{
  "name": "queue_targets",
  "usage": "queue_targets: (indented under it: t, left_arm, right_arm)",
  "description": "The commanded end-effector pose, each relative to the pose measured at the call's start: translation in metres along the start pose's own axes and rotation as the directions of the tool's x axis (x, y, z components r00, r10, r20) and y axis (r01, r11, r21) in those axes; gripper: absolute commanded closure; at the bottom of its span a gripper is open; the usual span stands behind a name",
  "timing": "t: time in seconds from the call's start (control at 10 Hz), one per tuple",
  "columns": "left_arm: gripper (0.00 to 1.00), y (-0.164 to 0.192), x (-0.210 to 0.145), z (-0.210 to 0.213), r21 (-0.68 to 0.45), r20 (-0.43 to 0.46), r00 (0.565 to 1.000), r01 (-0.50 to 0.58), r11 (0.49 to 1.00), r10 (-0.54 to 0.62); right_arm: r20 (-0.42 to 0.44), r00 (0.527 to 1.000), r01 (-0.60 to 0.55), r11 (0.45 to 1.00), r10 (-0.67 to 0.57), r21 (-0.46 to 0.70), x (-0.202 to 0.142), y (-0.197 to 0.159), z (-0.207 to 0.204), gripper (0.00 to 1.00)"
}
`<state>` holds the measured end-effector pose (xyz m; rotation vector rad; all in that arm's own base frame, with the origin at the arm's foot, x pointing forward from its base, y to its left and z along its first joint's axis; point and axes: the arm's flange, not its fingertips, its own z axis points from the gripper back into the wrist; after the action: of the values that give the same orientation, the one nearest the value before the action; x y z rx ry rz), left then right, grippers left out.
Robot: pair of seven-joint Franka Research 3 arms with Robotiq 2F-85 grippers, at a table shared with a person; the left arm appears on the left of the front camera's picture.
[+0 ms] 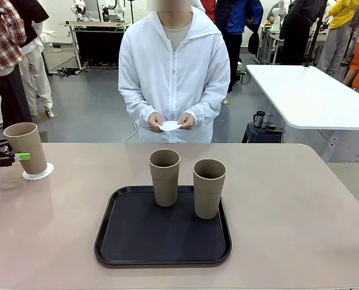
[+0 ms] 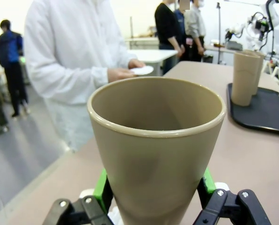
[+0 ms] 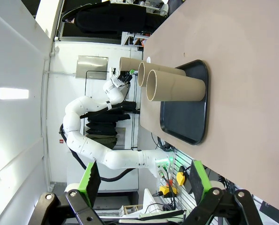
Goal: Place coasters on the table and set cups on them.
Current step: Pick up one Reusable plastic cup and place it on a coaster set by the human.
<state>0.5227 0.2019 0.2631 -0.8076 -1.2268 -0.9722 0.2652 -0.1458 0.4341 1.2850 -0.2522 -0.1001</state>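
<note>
At the far left of the beige table [image 1: 288, 211], a tan cup [image 1: 23, 145] stands on a white lacy coaster [image 1: 39, 173]. My left gripper [image 1: 10, 157] is shut on this cup. In the left wrist view the cup [image 2: 155, 140] sits between the green pads [image 2: 101, 186]. White coaster edges [image 2: 85, 193] peek out below it. Two more cups [image 1: 165, 176] [image 1: 209, 187] stand on the black tray [image 1: 137, 241]. The person across the table holds another coaster [image 1: 170, 125] in both hands. My right gripper [image 3: 145, 183] is open and holds nothing, off the table's right side.
A white table [image 1: 312, 96] stands at the back right, with a small dark mug [image 1: 259, 118] below its edge. Bare tabletop lies right of the tray and between the tray and the left cup. Other people stand in the background.
</note>
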Motion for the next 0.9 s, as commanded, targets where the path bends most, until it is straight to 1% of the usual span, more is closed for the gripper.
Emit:
queue_targets:
  t: [0.0, 0.4, 0.8]
  left_arm:
    - [0.13, 0.0062, -0.0056, -0.0005, -0.001, 0.022, 0.999, 0.024, 1.000, -0.024]
    - [0.13, 0.0093, -0.0082, 0.0006, 0.010, 0.039, 0.999, 0.015, 1.000, -0.015]
    - [0.13, 0.0131, -0.0115, 0.0014, 0.003, 0.029, 1.000, 0.008, 1.000, -0.008]
  right_arm:
    - [0.007, 1.000, -0.008, 1.000, 0.008, 0.019, 0.0015, 0.0002, 0.0006, 0.00]
    - [0.007, 1.000, -0.008, 1.000, 0.008, 0.019, 0.0015, 0.0002, 0.0006, 0.00]
    - [0.007, 1.000, -0.008, 1.000, 0.008, 0.019, 0.0015, 0.0002, 0.0006, 0.00]
